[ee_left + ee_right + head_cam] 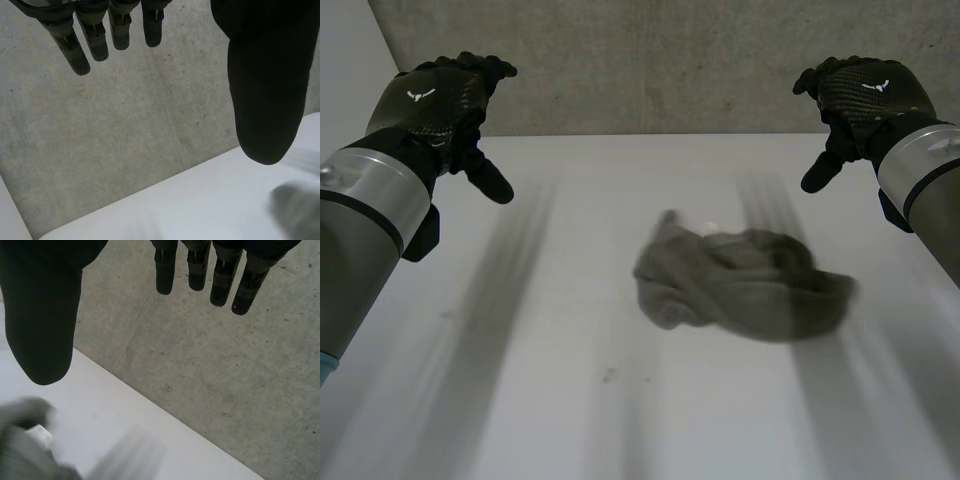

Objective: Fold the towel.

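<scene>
The crumpled towel (740, 285) lies right of centre on the surface (570, 400), its long axis left to right, nearer the right hand (865, 95) than the left hand (435, 100), both hovering at the far side, fingers relaxed and empty.

Logged a white table (530, 420), smooth and matt, spanning near to far and left to right. Noted a small dark speck (608, 376) on it, near side, just left of centre, and a fainter mark (448, 314) further left. Recorded a grey concrete wall (650, 60) directly behind the table's far edge, pitted and mottled, with faint upright seams seen in both wrist views. Marked a pale plain surface (345, 50) meeting the concrete at the far left corner.
</scene>
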You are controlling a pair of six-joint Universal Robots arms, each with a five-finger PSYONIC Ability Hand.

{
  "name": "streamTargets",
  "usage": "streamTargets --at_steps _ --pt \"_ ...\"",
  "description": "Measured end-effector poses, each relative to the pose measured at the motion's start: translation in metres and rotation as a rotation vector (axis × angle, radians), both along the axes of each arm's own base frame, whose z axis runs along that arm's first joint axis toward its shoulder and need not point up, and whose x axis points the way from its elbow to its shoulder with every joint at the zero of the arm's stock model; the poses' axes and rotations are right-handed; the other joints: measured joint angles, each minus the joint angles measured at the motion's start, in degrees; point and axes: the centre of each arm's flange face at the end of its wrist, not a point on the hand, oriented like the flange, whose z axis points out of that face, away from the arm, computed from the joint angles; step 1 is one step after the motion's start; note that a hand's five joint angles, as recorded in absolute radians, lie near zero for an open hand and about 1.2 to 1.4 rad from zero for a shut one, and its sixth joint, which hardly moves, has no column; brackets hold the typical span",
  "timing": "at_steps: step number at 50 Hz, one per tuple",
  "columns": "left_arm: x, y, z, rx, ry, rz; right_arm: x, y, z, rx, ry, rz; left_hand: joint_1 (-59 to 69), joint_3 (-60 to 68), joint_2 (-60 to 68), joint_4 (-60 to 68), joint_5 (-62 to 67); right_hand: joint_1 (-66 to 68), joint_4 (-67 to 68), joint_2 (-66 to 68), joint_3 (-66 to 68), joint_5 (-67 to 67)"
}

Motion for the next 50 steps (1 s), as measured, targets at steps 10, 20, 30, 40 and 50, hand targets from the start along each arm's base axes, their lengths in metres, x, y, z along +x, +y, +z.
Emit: streamTargets --at_steps 10,20,30,40,50 --pt "-0.001 0.000 -0.002 0.005 0.001 -0.003 0.002 0.002 -0.001 0.003 0.002 0.014 0.00 0.00 0.00 0.00 0.00 0.00 0.00 0.00 0.00 0.00" --pt "-0.017 -0.002 -0.031 0.083 -0.039 -0.044 0.008 0.005 -0.009 0.030 0.072 0.103 2.42 2.49 2.76 2.58 0.00 0.00 0.00 0.00 0.00 0.00" --pt "-0.065 -0.016 -0.108 0.157 -0.110 -0.177 0.011 0.014 -0.059 0.242 0.252 0.182 6.42 6.79 7.06 6.94 4.78 0.00 0.00 0.00 0.00 0.00" --pt "-0.108 -0.038 -0.167 0.060 -0.150 -0.428 0.025 -0.005 -0.113 0.280 0.287 0.281 4.48 4.53 4.72 4.62 2.36 0.00 0.00 0.00 0.00 0.00" --pt "-0.127 -0.045 -0.204 0.016 -0.145 -0.570 0.031 -0.020 -0.150 0.188 0.430 0.319 13.81 14.10 14.36 13.90 11.78 2.01 2.32 2.21 2.97 2.36"
